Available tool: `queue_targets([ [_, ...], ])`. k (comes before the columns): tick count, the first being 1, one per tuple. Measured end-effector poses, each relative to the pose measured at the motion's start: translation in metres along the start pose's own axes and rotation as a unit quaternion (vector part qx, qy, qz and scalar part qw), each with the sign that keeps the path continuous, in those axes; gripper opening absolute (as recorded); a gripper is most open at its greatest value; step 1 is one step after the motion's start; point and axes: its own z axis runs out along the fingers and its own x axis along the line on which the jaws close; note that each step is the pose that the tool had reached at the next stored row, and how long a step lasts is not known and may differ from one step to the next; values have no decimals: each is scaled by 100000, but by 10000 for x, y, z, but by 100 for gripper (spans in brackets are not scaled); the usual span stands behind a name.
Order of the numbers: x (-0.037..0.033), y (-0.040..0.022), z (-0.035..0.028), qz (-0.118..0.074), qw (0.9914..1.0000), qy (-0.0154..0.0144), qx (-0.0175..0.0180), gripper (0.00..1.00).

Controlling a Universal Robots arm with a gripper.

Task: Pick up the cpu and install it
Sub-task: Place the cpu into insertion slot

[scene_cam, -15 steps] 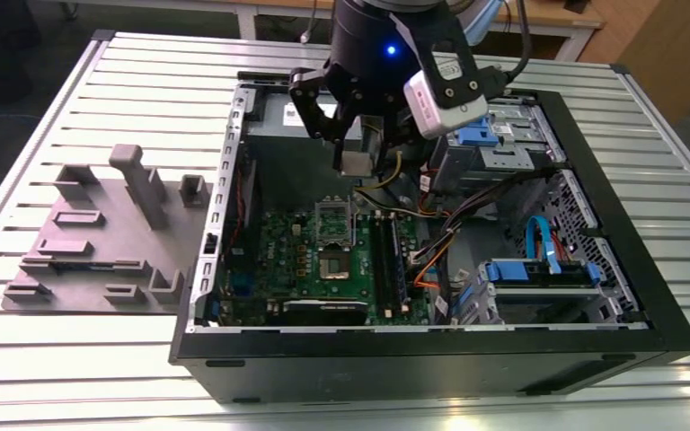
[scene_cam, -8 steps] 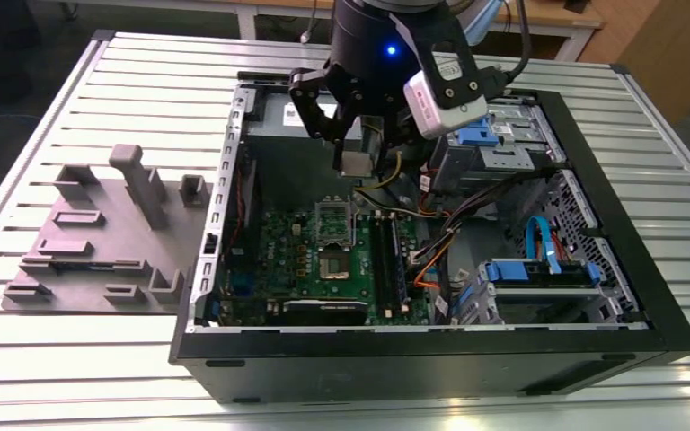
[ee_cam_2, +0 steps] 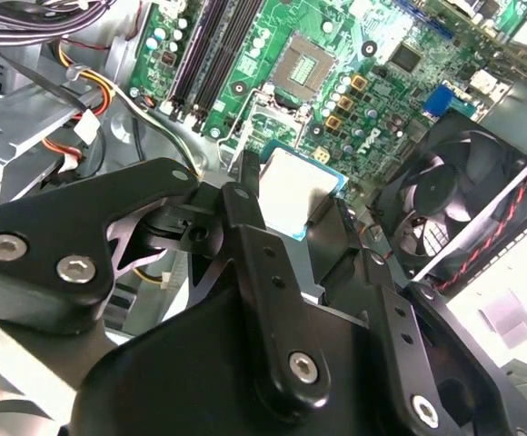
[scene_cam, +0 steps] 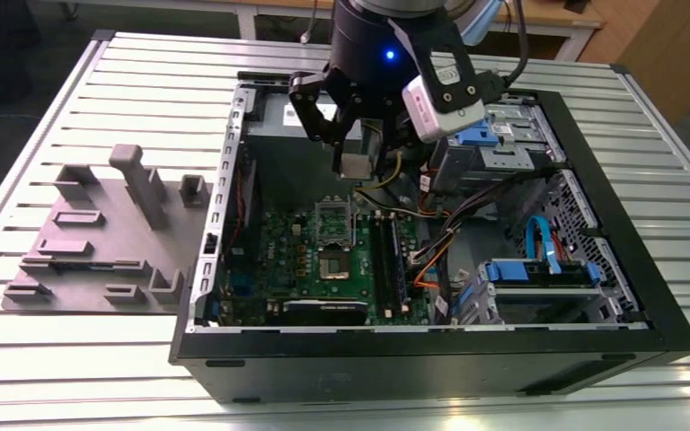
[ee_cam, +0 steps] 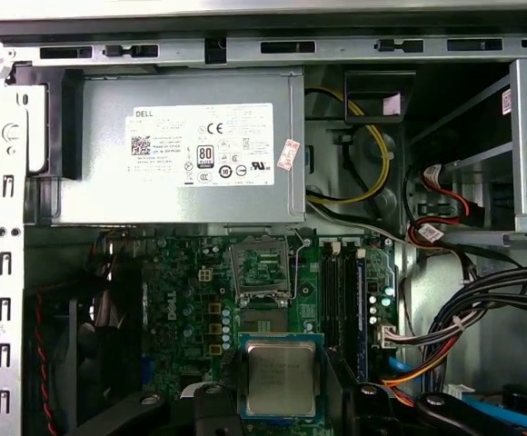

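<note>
Pincer: the gripper hangs over the open computer case, jaws drawn in on the cpu with only the chip's width left between them.
Grip: in the second wrist view the black fingers press against opposite edges of the cpu; its silvery top faces the camera and a thin blue-green rim shows around it.
Gripper, wrist views: the cpu sits flat and square between the two fingertips, and the gripper closes on it from either side.
Cpu's place: held in the air above the motherboard, touching nothing but the fingers — it is not in the socket.
Socket: the square socket lies bare on the green board, and the cpu is well apart from it.
Socket frame: in the exterior view a silver frame stands raised just below the held chip, with the dark socket beyond it.
Around it: a grey power supply with a white label fills the case's far end, a black fan sits beside the board, and bundled cables run along the drive bays.
Outside the case: a grey moulded fixture rests on the slatted table at the exterior view's left.
</note>
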Motion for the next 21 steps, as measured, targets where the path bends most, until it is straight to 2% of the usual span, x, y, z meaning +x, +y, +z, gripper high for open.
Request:
queue_targets([
  [8,-2,-48,122,4,100000,-2,1,45],
  [16,-3,-65,220,-6,100000,-1,-8,45],
  [21,0,-72,310,-527,99999,15,0,45],
])
